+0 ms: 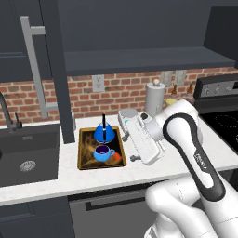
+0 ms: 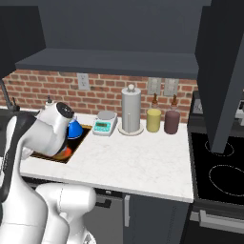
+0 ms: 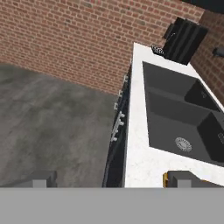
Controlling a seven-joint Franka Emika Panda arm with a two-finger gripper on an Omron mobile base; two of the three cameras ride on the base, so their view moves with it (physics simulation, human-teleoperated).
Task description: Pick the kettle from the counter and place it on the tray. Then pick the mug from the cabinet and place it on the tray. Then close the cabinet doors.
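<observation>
The blue kettle (image 1: 104, 134) (image 2: 75, 129) and the small blue mug (image 1: 103, 152) both stand on the dark, gold-rimmed tray (image 1: 83, 160) (image 2: 76, 148), which lies on the white counter (image 1: 186, 153) (image 2: 128, 162) (image 3: 138, 131). My gripper (image 1: 128, 142) (image 3: 111, 179) hangs just right of the tray, turned sideways and facing the sink, open with nothing between its fingers. The cabinet (image 1: 139, 58) (image 2: 119, 62) above is open, its shelf bare. Both cabinet doors stand swung out: the left door (image 1: 18, 42) with its silver handle (image 1: 35, 65), and the right door (image 2: 224, 71).
A dark sink (image 1: 28, 153) (image 3: 183, 118) with a faucet (image 1: 9, 116) sits left of the tray. A paper towel roll (image 1: 155, 100) (image 2: 131, 110), a scale (image 2: 105, 123) and two bottles (image 2: 153, 119) line the brick wall. A black stove (image 2: 219, 167) is at the right.
</observation>
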